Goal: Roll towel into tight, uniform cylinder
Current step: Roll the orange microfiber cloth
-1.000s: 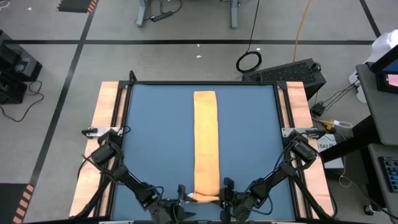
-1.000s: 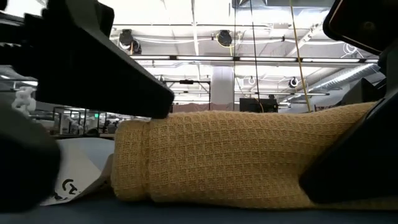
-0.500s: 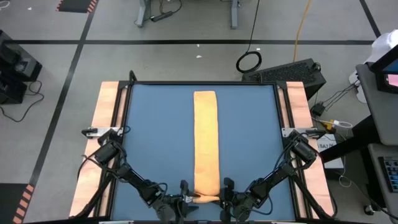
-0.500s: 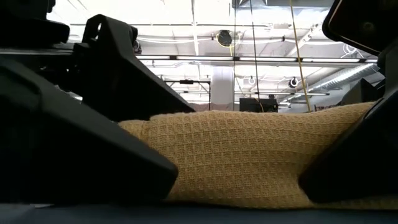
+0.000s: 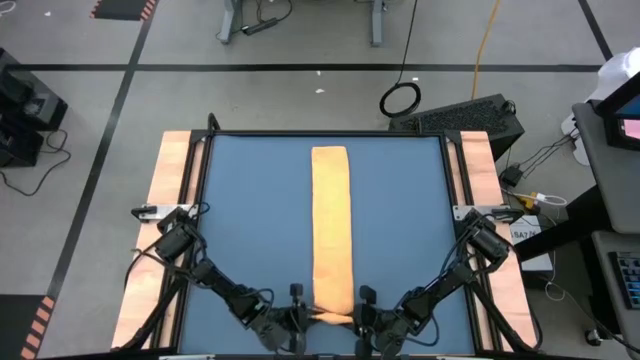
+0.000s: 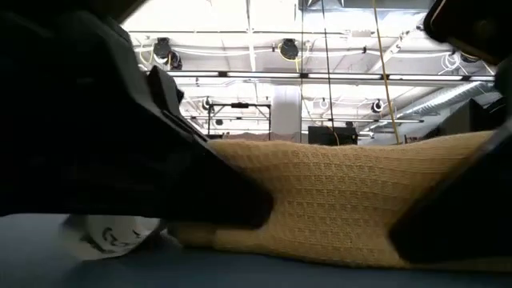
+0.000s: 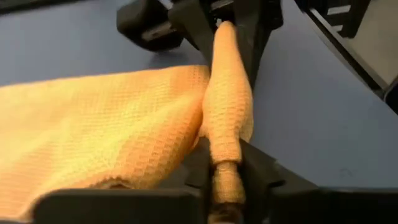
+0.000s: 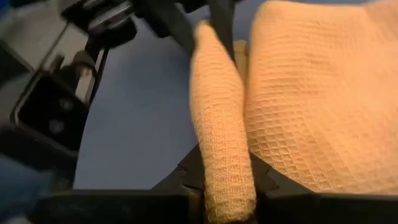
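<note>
Pinching rolled towel [image 5: 332, 230] end — tag [image 6: 112, 236] unreadable

The blue table [image 5: 250, 220] is evenly and brightly lit from above, with only soft shadows cast. In the low view, glare is thrown by the ceiling lights [image 6: 240, 16], and the near dark arms are reduced to blurred silhouettes. Close fingers are rendered out of focus in both wrist views.

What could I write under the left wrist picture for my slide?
Both grippers, left and right, pinch the ends of the towel's first small roll.
</note>
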